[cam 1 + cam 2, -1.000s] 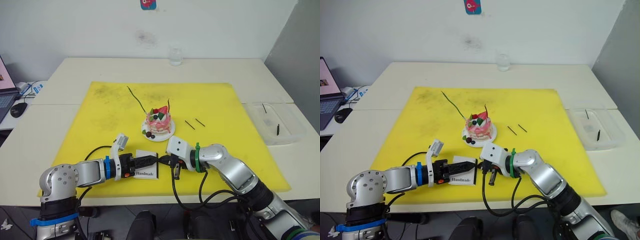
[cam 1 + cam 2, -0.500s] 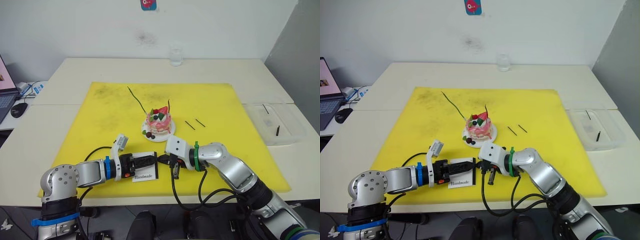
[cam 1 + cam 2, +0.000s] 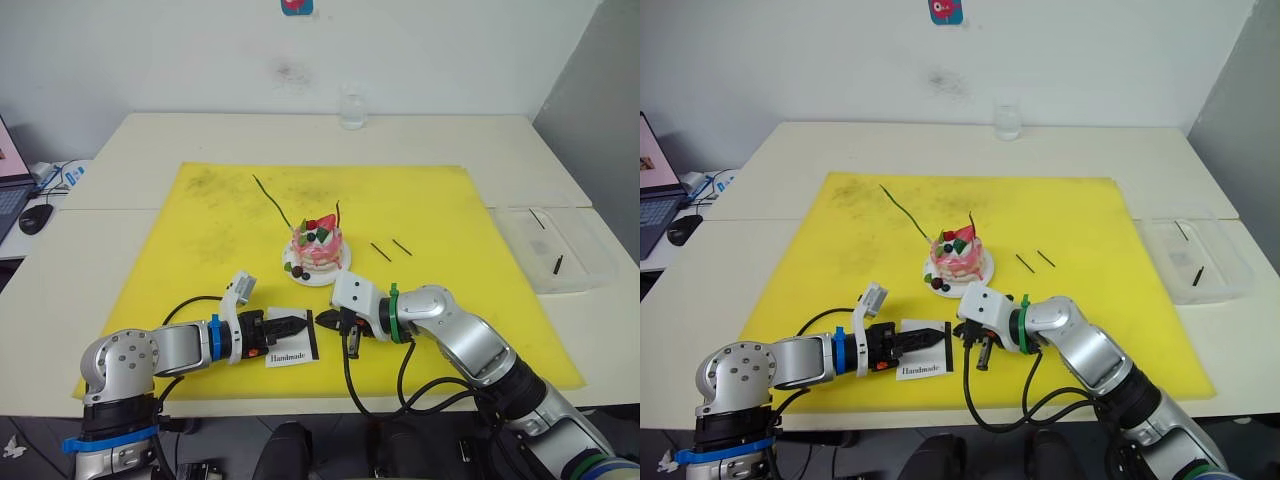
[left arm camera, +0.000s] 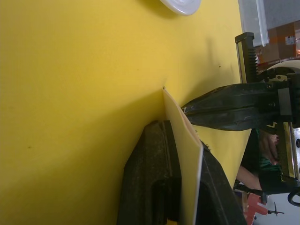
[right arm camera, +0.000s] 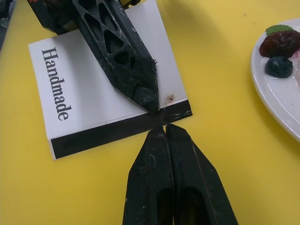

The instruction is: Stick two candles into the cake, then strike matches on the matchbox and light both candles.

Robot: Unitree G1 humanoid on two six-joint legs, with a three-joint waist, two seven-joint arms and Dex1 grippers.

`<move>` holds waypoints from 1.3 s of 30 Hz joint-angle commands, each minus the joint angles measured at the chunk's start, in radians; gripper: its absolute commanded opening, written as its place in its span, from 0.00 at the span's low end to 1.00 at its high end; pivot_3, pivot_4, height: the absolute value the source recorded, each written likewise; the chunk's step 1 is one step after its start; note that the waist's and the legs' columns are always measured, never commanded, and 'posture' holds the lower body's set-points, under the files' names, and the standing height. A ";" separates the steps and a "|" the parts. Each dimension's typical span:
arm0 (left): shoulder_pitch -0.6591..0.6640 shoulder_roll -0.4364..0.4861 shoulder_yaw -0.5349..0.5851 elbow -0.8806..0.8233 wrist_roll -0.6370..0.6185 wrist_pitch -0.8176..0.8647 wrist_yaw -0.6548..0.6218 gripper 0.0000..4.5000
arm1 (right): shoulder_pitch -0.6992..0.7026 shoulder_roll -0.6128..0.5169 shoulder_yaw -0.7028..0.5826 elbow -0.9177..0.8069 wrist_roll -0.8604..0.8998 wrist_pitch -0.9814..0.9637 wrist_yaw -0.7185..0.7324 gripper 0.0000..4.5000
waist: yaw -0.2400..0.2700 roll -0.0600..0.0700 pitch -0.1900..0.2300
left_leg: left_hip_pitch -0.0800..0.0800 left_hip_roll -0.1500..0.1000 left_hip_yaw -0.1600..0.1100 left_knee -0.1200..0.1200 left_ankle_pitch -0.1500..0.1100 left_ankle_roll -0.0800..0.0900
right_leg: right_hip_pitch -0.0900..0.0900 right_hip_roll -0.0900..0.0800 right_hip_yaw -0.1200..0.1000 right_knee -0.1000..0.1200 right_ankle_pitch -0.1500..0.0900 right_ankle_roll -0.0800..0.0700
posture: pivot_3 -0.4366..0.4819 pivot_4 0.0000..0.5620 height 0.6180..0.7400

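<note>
1. Clamped on the matchbox from both faces: left gripper, the white box pinched between its black fingers
2. Pressed together at the matchbox's black strip edge: right gripper, tips meeting the strip; match between them too small to tell
3. Held just over the yellow mat, just in front of the cake toward the robot: the matchbox, "Handmade" print facing up
4. Standing upright in the cake: dark red candle
5. Slanting up and away from the cake's left side, lower end at the cake: green candle
6. Resting on the mat just right of the cake, well apart from the matchbox: two matches
7. Sitting beyond the mat's right edge, far right of the cake: clear tray with dark sticks inside
</note>
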 commanded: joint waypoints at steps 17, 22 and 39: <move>0.001 0.189 -0.010 -0.111 -0.152 -0.059 -0.317 0.01 | 0.088 -0.135 -0.352 -0.399 0.207 0.233 -0.057 0.00 | 0.001 0.000 0.001 | -0.019 0.000 -0.001 -0.001 0.001 -0.006 | -0.017 0.000 -0.001 -0.001 -0.002 0.000 | 0.48 0.27 1.00; 0.005 0.234 -0.062 -0.118 -0.096 -0.130 -0.366 0.01 | 0.161 -0.125 -0.399 -0.421 0.173 0.176 -0.165 0.00 | -0.003 0.000 0.002 | -0.018 0.001 0.000 -0.001 0.001 -0.005 | -0.017 0.000 0.000 -0.001 -0.003 -0.001 | 0.48 0.27 1.00; -0.010 0.294 -0.160 -0.178 0.016 -0.290 -0.440 0.00 | 0.124 0.115 -0.345 0.097 -0.068 -0.313 -0.463 0.50 | -0.006 -0.001 0.002 | -0.017 0.002 0.003 0.000 0.001 -0.005 | -0.017 0.002 0.002 0.001 -0.002 0.000 | 0.48 0.27 1.00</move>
